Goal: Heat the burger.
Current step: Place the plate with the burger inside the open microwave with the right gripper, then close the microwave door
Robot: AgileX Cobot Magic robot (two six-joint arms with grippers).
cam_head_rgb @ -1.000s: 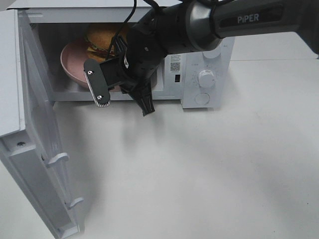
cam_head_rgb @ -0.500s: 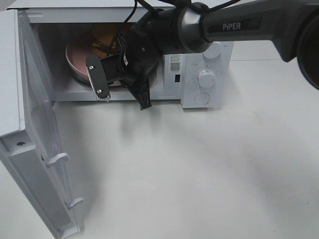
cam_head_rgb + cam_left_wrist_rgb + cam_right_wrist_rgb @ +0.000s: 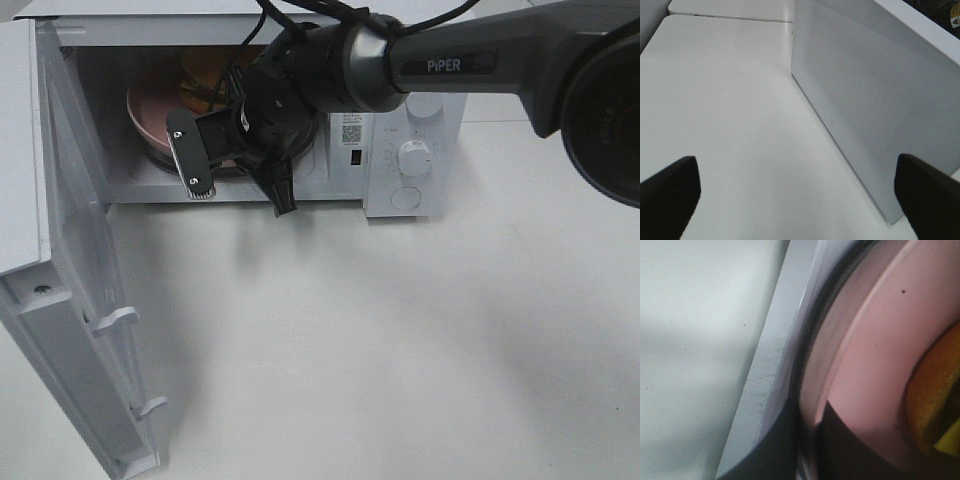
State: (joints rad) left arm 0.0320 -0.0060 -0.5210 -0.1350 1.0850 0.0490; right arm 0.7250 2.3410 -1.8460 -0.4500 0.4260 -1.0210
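Burger [image 3: 203, 68]: sits on pink plate [image 3: 148, 112], inside the open microwave [image 3: 415, 125].
Door [image 3: 85, 290]: swung out on the left side.
Right gripper [image 3: 810, 445]: reaches into the cavity, fingers pinched together on the plate's rim.
Left gripper [image 3: 800, 197]: fingers spread wide apart, holding nothing, above the table [image 3: 715, 100] beside the door's outer face.

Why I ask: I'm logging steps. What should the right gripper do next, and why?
Probably open the right gripper and let go: it pinches the plate by its rim, and the plate with the burger looks already inside the microwave.
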